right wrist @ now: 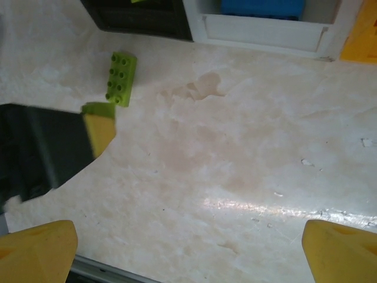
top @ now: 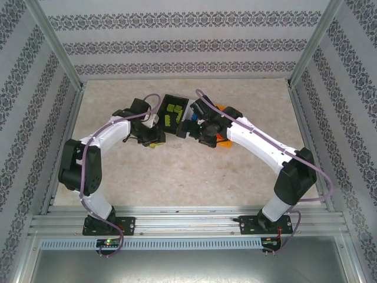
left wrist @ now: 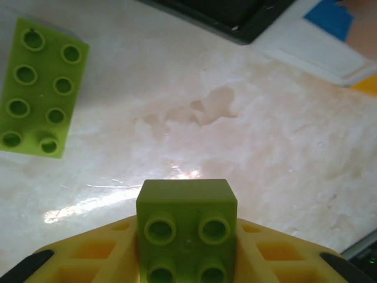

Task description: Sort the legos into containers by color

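Observation:
My left gripper (left wrist: pixel 187 239) is shut on a lime green two-by-two lego (left wrist: pixel 187 218), its yellow fingers (left wrist: pixel 94 250) pressed against both sides, just above the table. A longer green lego (left wrist: pixel 41 88) lies flat to the left in front of it. From the right wrist this loose lego (right wrist: pixel 120 78) lies near the black container (right wrist: pixel 141 17), with the left gripper (right wrist: pixel 88 127) beside it. My right gripper (right wrist: pixel 188 253) is open over bare table. The white container (right wrist: pixel 265 32) holds a blue lego (right wrist: pixel 262 7). Green legos (top: pixel 172 113) lie in the black container (top: pixel 187 105).
The orange-yellow container (right wrist: pixel 362 35) is at the right end of the row. Both arms meet near the containers at mid-table (top: pixel 177 171). Metal frame posts and patterned walls (top: pixel 177 41) close in the table on three sides.

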### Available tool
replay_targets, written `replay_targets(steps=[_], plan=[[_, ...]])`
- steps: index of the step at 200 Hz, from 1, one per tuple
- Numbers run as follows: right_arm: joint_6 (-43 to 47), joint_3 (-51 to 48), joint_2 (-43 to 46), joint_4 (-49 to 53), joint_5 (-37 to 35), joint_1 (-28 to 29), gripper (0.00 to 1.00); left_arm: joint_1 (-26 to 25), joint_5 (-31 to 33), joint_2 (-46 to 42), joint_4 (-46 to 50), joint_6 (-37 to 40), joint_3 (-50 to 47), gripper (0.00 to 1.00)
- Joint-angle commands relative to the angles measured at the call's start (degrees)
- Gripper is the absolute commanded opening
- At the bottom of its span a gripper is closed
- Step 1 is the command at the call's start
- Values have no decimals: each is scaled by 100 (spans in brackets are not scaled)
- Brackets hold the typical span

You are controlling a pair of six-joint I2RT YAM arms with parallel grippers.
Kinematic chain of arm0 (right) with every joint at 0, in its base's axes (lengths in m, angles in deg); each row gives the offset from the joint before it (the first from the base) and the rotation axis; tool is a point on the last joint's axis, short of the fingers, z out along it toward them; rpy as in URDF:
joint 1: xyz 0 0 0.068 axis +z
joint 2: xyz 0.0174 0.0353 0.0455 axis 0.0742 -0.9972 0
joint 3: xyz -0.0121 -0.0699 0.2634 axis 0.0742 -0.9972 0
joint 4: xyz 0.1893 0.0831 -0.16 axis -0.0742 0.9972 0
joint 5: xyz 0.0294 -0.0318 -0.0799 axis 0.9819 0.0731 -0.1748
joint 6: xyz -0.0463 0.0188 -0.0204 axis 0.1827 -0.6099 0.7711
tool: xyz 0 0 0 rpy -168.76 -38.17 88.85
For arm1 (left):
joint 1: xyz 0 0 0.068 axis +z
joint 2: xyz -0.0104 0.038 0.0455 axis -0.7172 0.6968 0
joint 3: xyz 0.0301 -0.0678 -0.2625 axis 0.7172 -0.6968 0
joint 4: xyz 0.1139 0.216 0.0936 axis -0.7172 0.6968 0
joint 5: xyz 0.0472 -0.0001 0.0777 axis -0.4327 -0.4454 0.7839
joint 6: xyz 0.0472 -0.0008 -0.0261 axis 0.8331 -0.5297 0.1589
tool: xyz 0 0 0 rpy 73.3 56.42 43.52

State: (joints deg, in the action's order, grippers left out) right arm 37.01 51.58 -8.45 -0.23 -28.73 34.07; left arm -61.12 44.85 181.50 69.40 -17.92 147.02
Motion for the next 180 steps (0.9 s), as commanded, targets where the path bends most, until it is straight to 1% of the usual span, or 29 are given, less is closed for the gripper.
replay_targets(steps=[1, 17, 40, 66, 102, 137, 151, 180], plan=[[470, 180, -93, -53, 281, -388, 98, -6, -369, -461, -89, -494, 128, 39], [580, 126, -102, -146, 463, -643, 98, -6, -538, -536, -161, -826, 194, 39], [616, -109, -76, -574, 719, -901, 98, -3, -632, -613, -470, -1434, 288, 40], [637, -339, -135, -934, 1035, -1070, 98, 5, -715, -469, -842, -2095, 597, 40], [1055, -638, -94, -1039, 1015, -1108, 98, 13, -814, -96, -1429, -3058, 1059, 40], [1286, -1028, -42, -1148, 923, -1117, 98, 128, -1026, 387, -2070, -3741, 1381, 40], [1160, -1089, 76, -1062, 853, -1094, 98, 229, -1087, 605, -2211, -3830, 1533, 39], [741, -982, 599, -665, 297, -853, 98, 408, -984, 986, -1658, -3426, 2095, 39]])
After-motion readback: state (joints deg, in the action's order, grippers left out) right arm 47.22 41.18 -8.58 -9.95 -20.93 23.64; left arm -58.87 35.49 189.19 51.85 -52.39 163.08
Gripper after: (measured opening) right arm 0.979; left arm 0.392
